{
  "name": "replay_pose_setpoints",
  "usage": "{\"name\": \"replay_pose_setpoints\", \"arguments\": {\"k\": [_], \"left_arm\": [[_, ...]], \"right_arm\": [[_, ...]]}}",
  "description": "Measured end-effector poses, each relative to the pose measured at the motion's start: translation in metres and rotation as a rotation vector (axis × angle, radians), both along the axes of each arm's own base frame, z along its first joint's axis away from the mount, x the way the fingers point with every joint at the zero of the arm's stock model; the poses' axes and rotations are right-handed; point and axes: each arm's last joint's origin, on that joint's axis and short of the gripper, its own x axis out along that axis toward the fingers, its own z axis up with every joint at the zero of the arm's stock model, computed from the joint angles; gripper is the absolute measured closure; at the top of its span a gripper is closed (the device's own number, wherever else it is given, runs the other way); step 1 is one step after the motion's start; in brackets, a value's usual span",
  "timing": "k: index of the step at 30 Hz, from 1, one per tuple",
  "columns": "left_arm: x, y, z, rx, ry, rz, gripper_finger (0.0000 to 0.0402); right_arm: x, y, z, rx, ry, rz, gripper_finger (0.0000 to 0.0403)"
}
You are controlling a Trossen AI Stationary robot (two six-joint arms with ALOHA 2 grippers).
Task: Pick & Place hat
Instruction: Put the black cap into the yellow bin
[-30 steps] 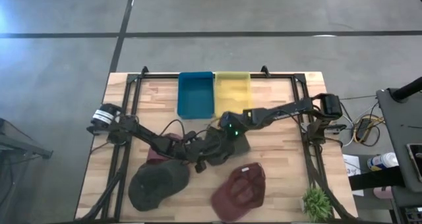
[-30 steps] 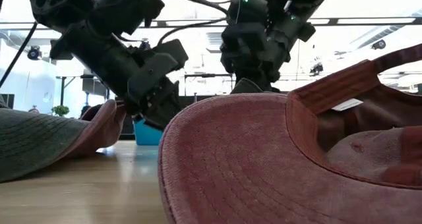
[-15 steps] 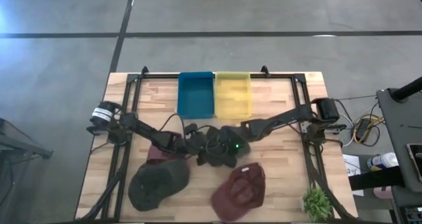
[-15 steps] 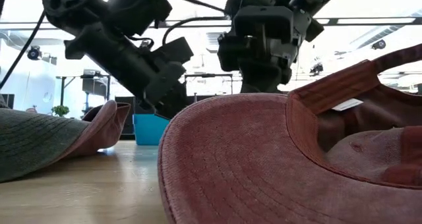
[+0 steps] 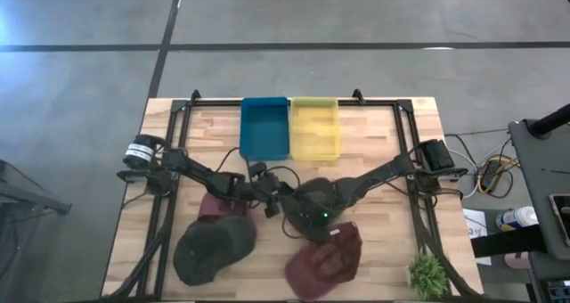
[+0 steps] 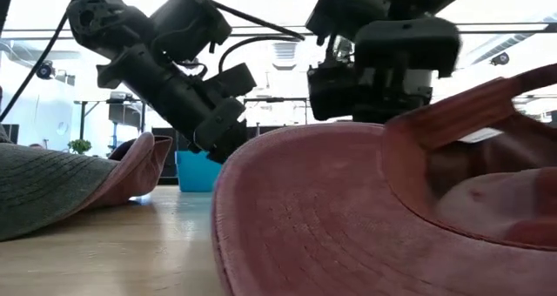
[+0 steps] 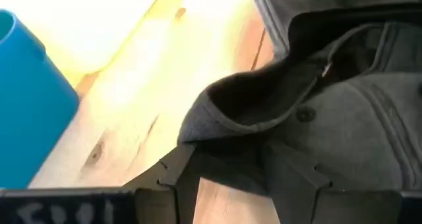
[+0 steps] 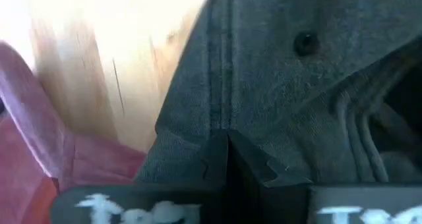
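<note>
A dark grey hat (image 5: 328, 194) lies mid-table between my two grippers; it also shows in the left wrist view (image 7: 343, 118) and the right wrist view (image 8: 277, 85). My left gripper (image 5: 270, 203) is at the hat's left side and part open. My right gripper (image 5: 307, 218) is at the hat's near side, by a maroon hat (image 5: 325, 258), and is shut on the grey hat. In the low view the maroon hat (image 6: 348, 218) hides the grey hat. My left gripper (image 7: 231, 184) has the grey hat's folded-over edge (image 7: 227, 161) between its two parted fingers, coming from the table's left and slanting down. My right gripper (image 8: 227, 165) pinches the hat's cloth at an edge beside a stitched seam (image 8: 198, 141). Its fingers (image 8: 214, 161) are closed together on the cloth. Whether the hat is clear of the table, I cannot tell.
A blue bin (image 5: 265, 127) and a yellow bin (image 5: 314, 127) stand side by side at the far edge. A dark olive hat (image 5: 212, 249) lies near left, partly over another maroon hat (image 5: 218, 205). A small green plant (image 5: 427, 274) stands at the near right corner.
My right gripper has gone toward the table's near edge, from beside the bins down to the grey hat's near side, close over the maroon hat. My left gripper has stayed at the grey hat's left side.
</note>
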Motion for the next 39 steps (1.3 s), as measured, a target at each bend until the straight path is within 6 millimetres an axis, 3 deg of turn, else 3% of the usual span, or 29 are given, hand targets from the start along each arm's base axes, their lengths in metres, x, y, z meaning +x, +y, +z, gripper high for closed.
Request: {"name": "replay_pose_setpoints", "arguments": {"k": [7,11,17,24,32,39], "left_arm": [[0.003,-0.003,0.004,-0.008,-0.028,-0.007,0.0243],[0.011,-0.016,0.022,-0.02,-0.097,-0.048,0.0243],[0.017,-0.031,0.038,0.005,-0.14,-0.116,0.0243],[0.006,-0.044,0.024,-0.107,-0.079,-0.106,0.0243],[0.011,-0.049,-0.005,-0.179,-0.058,-0.09,0.0243],[0.02,-0.053,-0.018,-0.21,-0.055,-0.066,0.0243]], "right_arm": [[0.0,0.007,0.017,-0.112,-0.066,-0.024,0.0394],[0.007,-0.004,0.037,-0.186,-0.16,-0.017,0.0394],[0.008,-0.024,0.04,-0.218,-0.147,-0.048,0.0394],[0.016,-0.05,0.037,-0.252,-0.188,-0.066,0.0394],[0.014,-0.068,0.008,-0.29,-0.068,-0.129,0.0394],[0.001,-0.073,0.013,-0.384,0.032,-0.186,0.0394]]}}
